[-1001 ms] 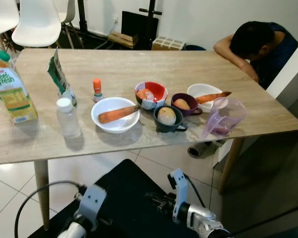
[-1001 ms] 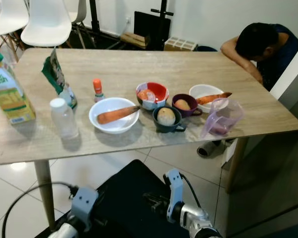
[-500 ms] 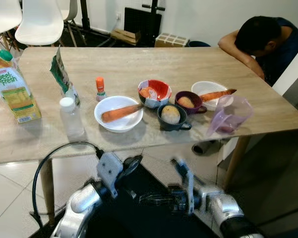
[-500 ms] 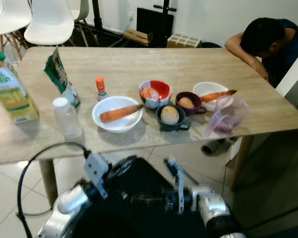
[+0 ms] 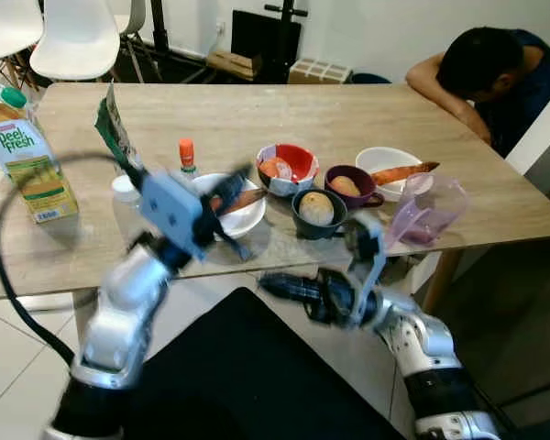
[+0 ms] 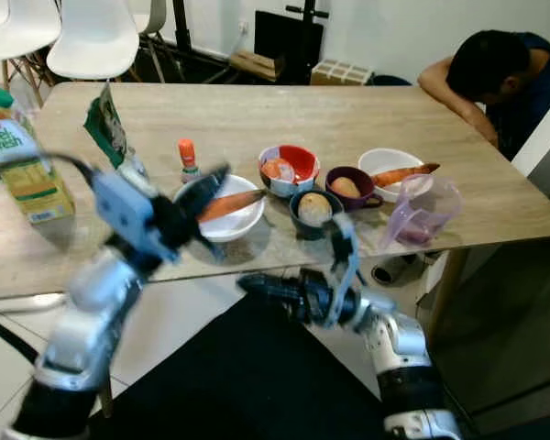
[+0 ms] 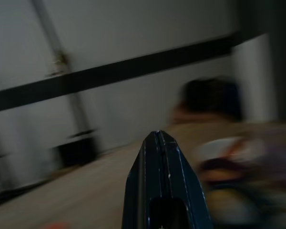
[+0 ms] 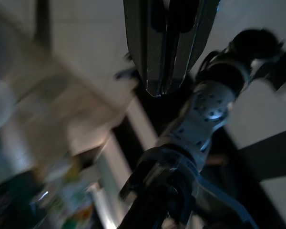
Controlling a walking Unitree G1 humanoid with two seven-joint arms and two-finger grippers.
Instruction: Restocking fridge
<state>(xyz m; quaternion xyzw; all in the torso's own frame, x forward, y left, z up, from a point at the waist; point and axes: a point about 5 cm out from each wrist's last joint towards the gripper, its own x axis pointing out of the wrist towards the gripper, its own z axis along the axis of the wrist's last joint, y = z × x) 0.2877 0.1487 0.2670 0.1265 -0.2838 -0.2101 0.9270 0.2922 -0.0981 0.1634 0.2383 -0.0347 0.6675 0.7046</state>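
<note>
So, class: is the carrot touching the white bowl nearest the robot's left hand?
Touching. In the right eye view the carrot lies across the white bowl, one end resting on its rim. The left hand hovers in front, blurred.

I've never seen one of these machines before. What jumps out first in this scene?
Two silver arms are raised before a wooden table, the left end effector over the white bowl with a carrot, the right end effector below the table's near edge. A row of small bowls holds vegetables, with a juice carton at the left end. At the far right corner a person leans over the table.
</note>
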